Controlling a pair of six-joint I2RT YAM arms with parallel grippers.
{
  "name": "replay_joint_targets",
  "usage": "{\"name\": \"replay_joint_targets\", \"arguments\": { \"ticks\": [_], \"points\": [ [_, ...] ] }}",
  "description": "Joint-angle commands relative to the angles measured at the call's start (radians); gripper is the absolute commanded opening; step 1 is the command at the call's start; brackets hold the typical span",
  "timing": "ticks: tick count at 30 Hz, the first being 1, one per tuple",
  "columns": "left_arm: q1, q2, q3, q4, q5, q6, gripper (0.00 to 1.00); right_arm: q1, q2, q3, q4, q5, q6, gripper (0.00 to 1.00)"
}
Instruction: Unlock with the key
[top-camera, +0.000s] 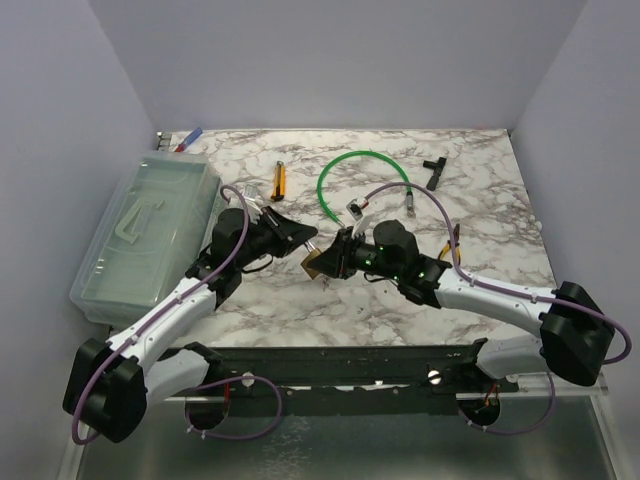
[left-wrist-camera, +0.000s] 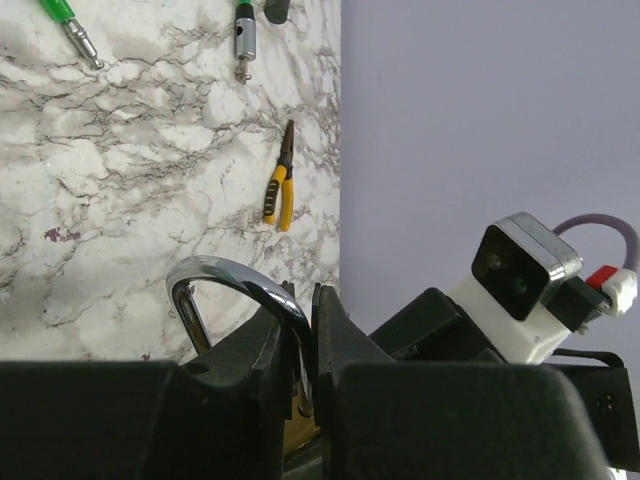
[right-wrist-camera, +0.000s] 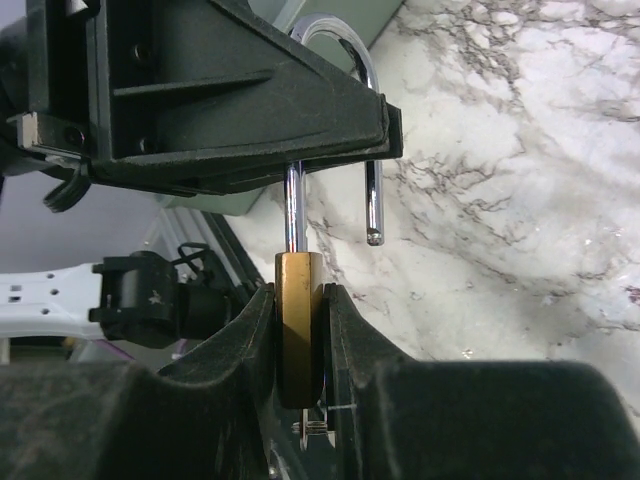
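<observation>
**Item: brass padlock (right-wrist-camera: 298, 330), held in the air between two arms above the marbled bench (top-camera: 480, 210).**

- Right tool (right-wrist-camera: 298, 292): clamped on the flat faces of the lock body.
- Left tool (left-wrist-camera: 302, 310): fingers together on the steel shackle (left-wrist-camera: 225, 272), one pressed to either side of its crown.
- Shackle: the short leg hung free of the body and the long leg was seated, so the lock appeared to be sprung already.
- Key (right-wrist-camera: 315, 427): a small silvery piece showed just beneath the body, between the right fingers. It was probably seated in the keyway, though too little showed to be certain.

**Step in hand (judged):** drawing the shackle clear.
- The pull should run straight along the long leg, with no twist.
- The right grip should stay square on the body, so the brass cannot pivot or slide.
- The right fingers should stay off the key, so it is not knocked out.

**Container:** one clear plastic box (top-camera: 120, 260) at the left of the bench, well apart from the lock.
- The lid was on.
- The contents could not be made out through the plastic.
</observation>
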Motion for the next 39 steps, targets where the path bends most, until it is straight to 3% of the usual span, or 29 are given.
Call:
{"name": "replay_joint_targets", "arguments": {
  "ticks": [1,8,17,23,28,39],
  "points": [
    [0.000,-0.049,-0.044,0.125,-0.015,0.043,0.00,0.002,-0.006,-0.008,0.210,-0.074,0.157,0.00],
    [0.000,-0.105,-0.111,0.290,0.029,0.061,0.00,-0.030,-0.021,-0.021,0.342,-0.152,0.306,0.00],
    [-0.001,-0.168,-0.173,0.509,0.095,0.099,0.00,-0.116,0.075,-0.095,0.824,-0.376,0.619,0.00],
    [0.000,-0.195,-0.184,0.507,0.134,0.123,0.02,-0.122,0.068,-0.087,0.801,-0.393,0.614,0.00],
    [0.001,-0.219,-0.191,0.429,0.139,0.138,0.34,-0.140,0.036,-0.109,0.772,-0.371,0.633,0.00],
    [0.000,-0.313,-0.161,0.200,0.120,0.196,0.67,-0.169,-0.022,-0.165,0.611,-0.268,0.619,0.00]
  ]
}}
